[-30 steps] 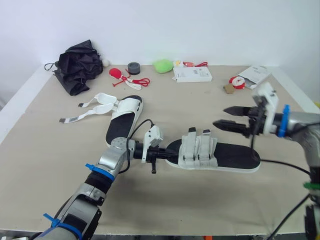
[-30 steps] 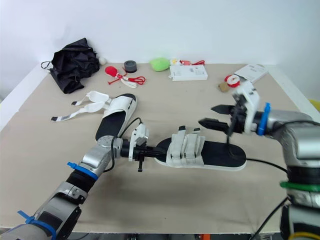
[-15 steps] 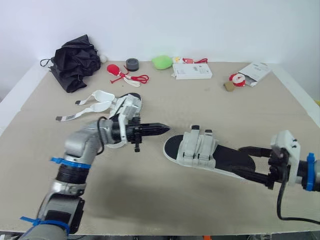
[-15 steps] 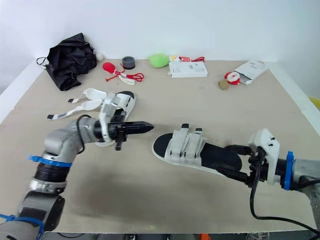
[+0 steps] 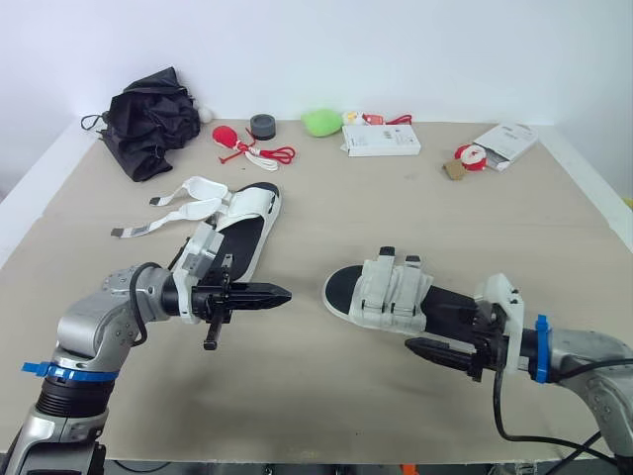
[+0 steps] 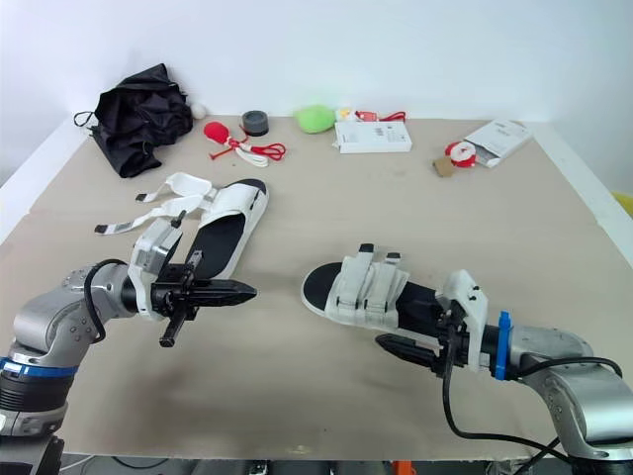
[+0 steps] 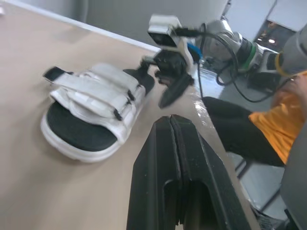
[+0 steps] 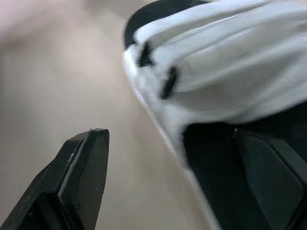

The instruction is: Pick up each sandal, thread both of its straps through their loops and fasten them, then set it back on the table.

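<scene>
A white sandal with a black sole lies flat mid-table, both straps folded across its top. My right gripper is open at the sandal's heel end: one finger lies beside the near edge and the other sits over the black sole. A second white sandal lies to the left, its loose straps trailing away on the table. My left gripper is shut on nothing and hovers near this second sandal's near end. It points toward the first sandal.
Along the table's far edge lie a black bundle, red cord items, a grey roll, a green lump, a white box and a white packet. Bare tabletop lies between the two sandals.
My left gripper has drawn back from the fastened sandal toward the left. My right gripper has come down from mid-air to the sandal's heel end and near edge.
</scene>
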Controlling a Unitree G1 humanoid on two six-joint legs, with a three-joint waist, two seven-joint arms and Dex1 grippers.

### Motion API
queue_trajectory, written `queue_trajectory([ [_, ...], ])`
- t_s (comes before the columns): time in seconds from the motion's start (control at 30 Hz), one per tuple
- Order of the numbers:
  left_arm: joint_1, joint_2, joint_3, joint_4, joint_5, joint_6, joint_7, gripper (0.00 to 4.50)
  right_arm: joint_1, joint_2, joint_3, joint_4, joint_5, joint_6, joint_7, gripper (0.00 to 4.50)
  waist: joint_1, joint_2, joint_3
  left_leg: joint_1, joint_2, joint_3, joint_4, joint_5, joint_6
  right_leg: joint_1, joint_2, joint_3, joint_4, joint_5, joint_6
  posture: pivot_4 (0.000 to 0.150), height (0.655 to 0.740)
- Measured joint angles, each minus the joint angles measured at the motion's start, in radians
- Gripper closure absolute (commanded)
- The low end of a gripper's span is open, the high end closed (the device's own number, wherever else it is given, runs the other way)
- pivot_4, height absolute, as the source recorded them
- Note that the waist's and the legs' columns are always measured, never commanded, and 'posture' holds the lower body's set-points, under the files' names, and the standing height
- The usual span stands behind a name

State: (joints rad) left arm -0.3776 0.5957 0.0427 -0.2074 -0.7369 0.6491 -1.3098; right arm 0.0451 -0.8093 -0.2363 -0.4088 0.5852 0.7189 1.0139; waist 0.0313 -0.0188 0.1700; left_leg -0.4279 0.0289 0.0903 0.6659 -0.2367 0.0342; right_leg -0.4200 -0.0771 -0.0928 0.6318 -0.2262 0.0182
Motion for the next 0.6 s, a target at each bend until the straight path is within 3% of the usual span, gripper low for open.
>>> queue_trajectory([
  [0.07,0.030,-0.012,0.020,-0.007,0.002,-0.053,0.016,4.50,-0.036,0.028,0.018,0.004,0.006,0.011,-0.027,0.07,0.000,0.000,0.000,0.000,0.000,0.000,0.002,0.000,0.000,0.000,0.000,0.000,0.000,0.001,0.000,0.150,0.7400],
  [0.17,0.057,-0.029,0.032,-0.008,0.010,-0.110,0.038,4.50,-0.090,0.056,0.062,0.053,0.000,0.011,-0.059,0.82,-0.002,0.000,0.000,0.000,0.001,0.000,0.004,0.000,0.000,0.001,0.001,0.000,0.001,0.002,-0.001,0.150,0.7400],
  [0.43,0.087,-0.033,0.041,-0.009,0.021,-0.185,0.087,4.50,-0.151,0.113,0.124,0.142,-0.031,-0.050,-0.104,4.31,-0.004,-0.001,-0.001,0.004,0.003,0.001,0.005,0.003,0.001,0.004,0.002,0.001,0.002,0.007,-0.003,0.150,0.7400],
  [0.6,0.101,-0.048,0.041,-0.018,0.026,-0.199,0.141,4.50,-0.147,0.133,0.116,0.147,-0.032,-0.065,-0.132,4.42,-0.003,-0.001,-0.001,0.004,0.003,0.001,0.006,0.005,0.002,0.004,0.001,0.002,0.002,0.007,-0.004,0.150,0.7400],
])
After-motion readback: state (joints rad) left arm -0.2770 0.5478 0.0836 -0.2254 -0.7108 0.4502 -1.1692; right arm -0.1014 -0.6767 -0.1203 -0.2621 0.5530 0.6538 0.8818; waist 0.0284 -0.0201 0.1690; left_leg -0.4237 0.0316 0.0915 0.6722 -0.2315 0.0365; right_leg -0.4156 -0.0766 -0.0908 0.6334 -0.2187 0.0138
